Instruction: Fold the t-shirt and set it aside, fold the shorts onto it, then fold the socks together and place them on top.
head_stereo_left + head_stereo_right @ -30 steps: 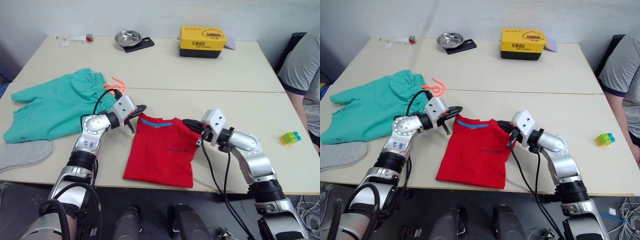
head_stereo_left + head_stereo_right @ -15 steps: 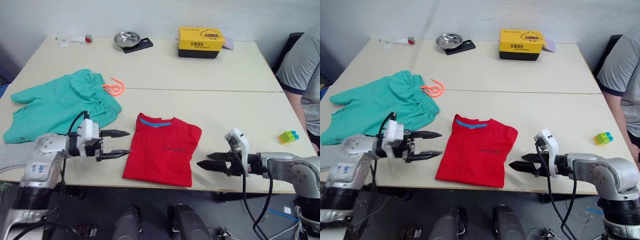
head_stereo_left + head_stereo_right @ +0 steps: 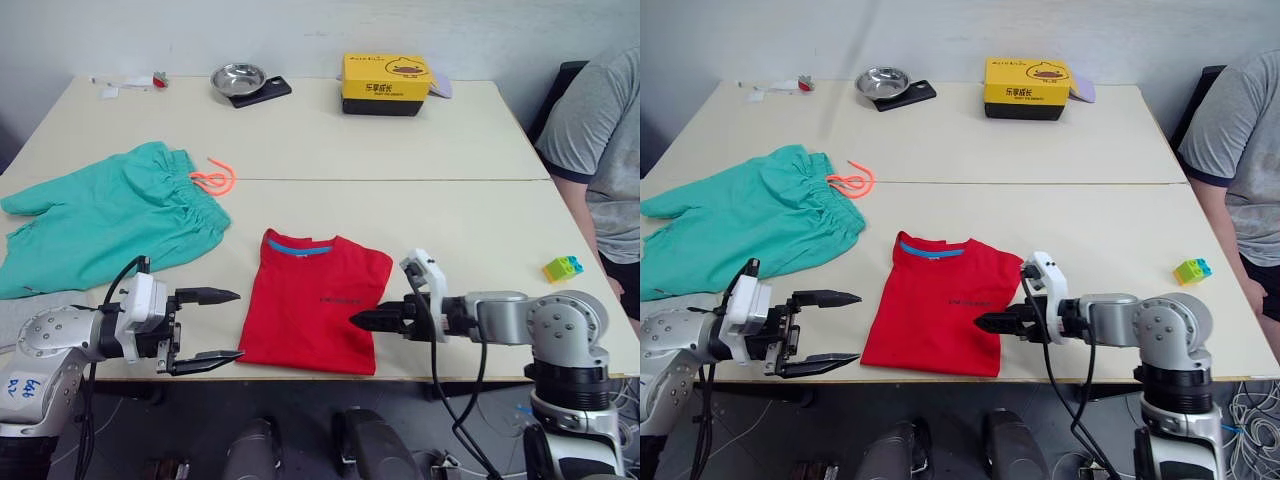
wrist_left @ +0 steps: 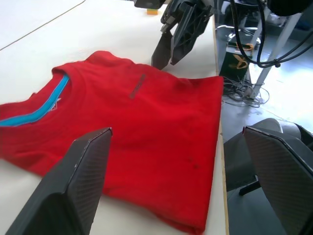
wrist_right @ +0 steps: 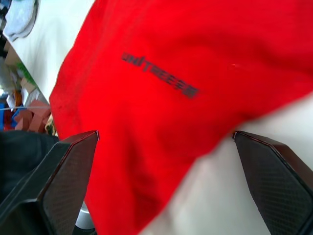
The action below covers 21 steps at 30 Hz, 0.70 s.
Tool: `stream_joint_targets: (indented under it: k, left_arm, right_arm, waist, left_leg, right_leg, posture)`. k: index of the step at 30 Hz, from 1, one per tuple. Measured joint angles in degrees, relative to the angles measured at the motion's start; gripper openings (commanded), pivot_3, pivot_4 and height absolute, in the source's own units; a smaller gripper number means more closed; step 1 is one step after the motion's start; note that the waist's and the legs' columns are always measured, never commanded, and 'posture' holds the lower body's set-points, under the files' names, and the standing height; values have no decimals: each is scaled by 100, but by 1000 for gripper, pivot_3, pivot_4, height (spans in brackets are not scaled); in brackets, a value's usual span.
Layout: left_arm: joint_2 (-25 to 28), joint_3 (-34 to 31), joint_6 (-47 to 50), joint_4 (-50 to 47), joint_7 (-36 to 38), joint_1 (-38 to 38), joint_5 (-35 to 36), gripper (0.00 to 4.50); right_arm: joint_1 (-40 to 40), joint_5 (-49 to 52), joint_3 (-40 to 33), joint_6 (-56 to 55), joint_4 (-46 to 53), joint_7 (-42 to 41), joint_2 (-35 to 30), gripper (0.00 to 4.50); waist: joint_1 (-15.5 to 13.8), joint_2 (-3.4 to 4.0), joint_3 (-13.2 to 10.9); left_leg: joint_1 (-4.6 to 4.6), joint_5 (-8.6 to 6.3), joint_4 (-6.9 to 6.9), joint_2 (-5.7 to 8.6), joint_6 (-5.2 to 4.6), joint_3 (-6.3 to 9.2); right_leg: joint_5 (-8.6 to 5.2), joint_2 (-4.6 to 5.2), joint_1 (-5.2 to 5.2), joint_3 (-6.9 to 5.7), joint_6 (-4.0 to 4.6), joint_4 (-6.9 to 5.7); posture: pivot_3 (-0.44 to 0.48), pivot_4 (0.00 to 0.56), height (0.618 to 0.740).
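Folding the t-shirt (image 3: 318,312) looks like the step in hand, with the sides already tucked in and one more fold probably needed. Lies flat at the near edge of the bench (image 3: 450,220), about the middle, long way running from near edge to far edge, blue neck pointing to the far side. Left gripper (image 3: 205,325) waits just beside the shirt's left side, jaws wide apart, holding nothing. Right gripper (image 3: 368,321) sits at the shirt's right side, low by the hem; from the wrist view, jaws apart. Next move likely calls for pinching the shirt's right side with the right gripper. Shorts (image 3: 100,225) lie spread out by the left edge.
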State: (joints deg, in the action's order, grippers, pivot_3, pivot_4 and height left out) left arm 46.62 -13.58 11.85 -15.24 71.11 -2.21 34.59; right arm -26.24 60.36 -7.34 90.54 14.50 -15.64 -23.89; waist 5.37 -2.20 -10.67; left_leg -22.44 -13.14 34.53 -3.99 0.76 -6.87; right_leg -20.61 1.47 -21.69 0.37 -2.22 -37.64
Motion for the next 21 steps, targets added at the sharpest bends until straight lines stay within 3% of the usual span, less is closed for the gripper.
stream_joint_targets:
  k: [7, 11, 15, 21]
  left_arm:
    - [-54, -7, -167, -17, -32, -105, -7, 4500]
    - [-74, -5, -266, -9, -48, -102, -22, 4500]
    - [-170, 15, -308, 0, -123, -72, -36, 4500]
    - [-331, 102, -317, 25, -217, -25, -60, 4500]
  right_arm:
    - [-264, -78, 212, 17, -476, 339, 419, 1583]
    - [-296, -260, 65, 91, -513, 388, 455, 174]
    - [-283, -260, 57, 129, -411, 186, 87, 76]
    - [-55, -267, -204, 22, -4, -560, -1325, 76]
  waist:
    - [21, -4, 3]
    - [20, -5, 5]
    - [-41, 9, -3]
    - [-115, 18, -9]
  left_leg:
    - [-8, 3, -32, 3, 5, -7]
    - [-79, 14, -33, 4, 14, -10]
    - [-85, 15, -30, 10, 12, -13]
    - [-90, 10, -25, 22, -2, -12]
  right_leg:
    - [-4, 2, -17, 2, 8, 16]
    - [-4, 1, -90, 4, 7, 2]
    - [-6, 3, -96, 7, 3, 2]
    - [-6, 11, -90, 8, -11, 13]
  posture:
    - [0, 150, 740]
    - [0, 150, 740]
    - [0, 150, 740]
    - [0, 150, 740]
